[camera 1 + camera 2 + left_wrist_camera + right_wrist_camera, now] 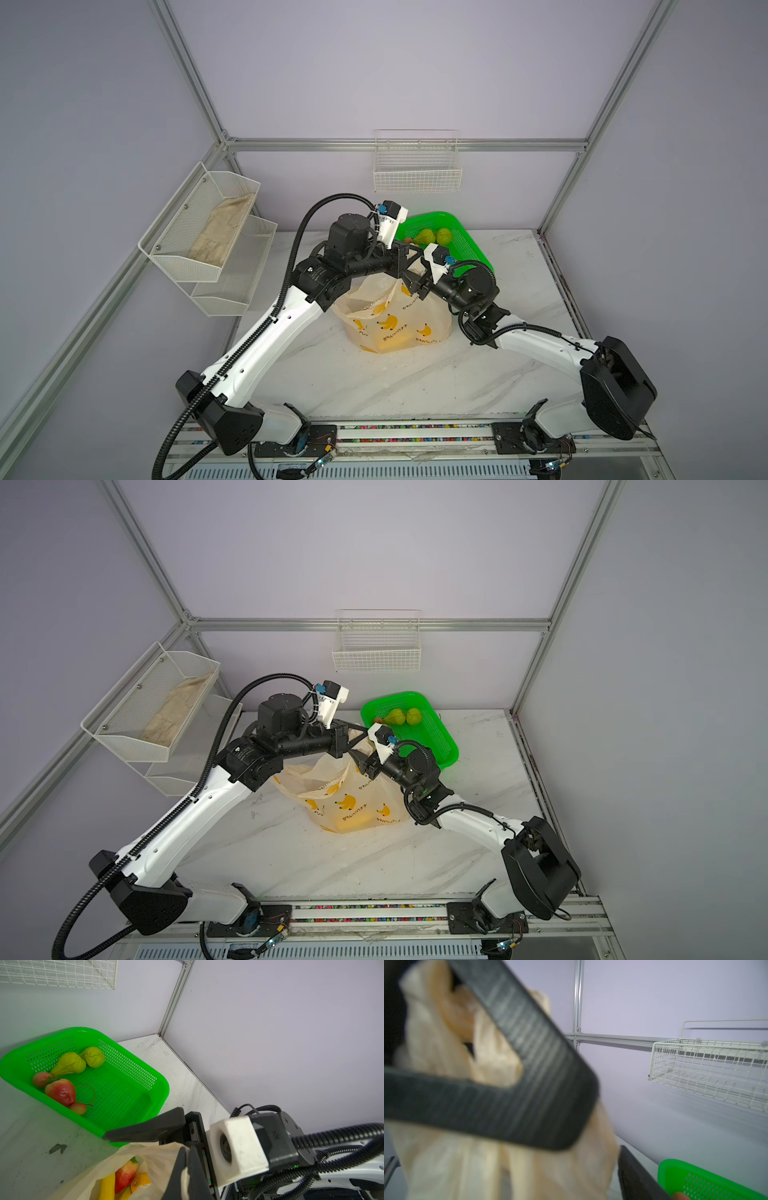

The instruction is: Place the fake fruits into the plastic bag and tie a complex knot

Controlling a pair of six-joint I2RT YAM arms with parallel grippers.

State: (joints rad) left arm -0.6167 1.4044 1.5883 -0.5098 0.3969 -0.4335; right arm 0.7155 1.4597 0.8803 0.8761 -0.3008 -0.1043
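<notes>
The plastic bag (390, 320) is standing at the centre of both top views, with a banana bunch (107, 1187), a strawberry (125, 1174) and an orange pear (140, 1181) lying inside. The left gripper (188, 1154) is pinching the bag's rim strip, jaws fully closed, propping the mouth open. The right gripper (607, 1120) is hovering at the mouth, jaws partly apart, carrying no fruit.

Loading looks to be the step in hand, with the knot not yet begun. Next, the right arm is likely needing to reach the green basket (467, 249), just up and right of the bag, where two green pears (70, 1064) and three red fruits (61, 1092) are waiting. The left gripper is crowding that path near the basket's rim.
</notes>
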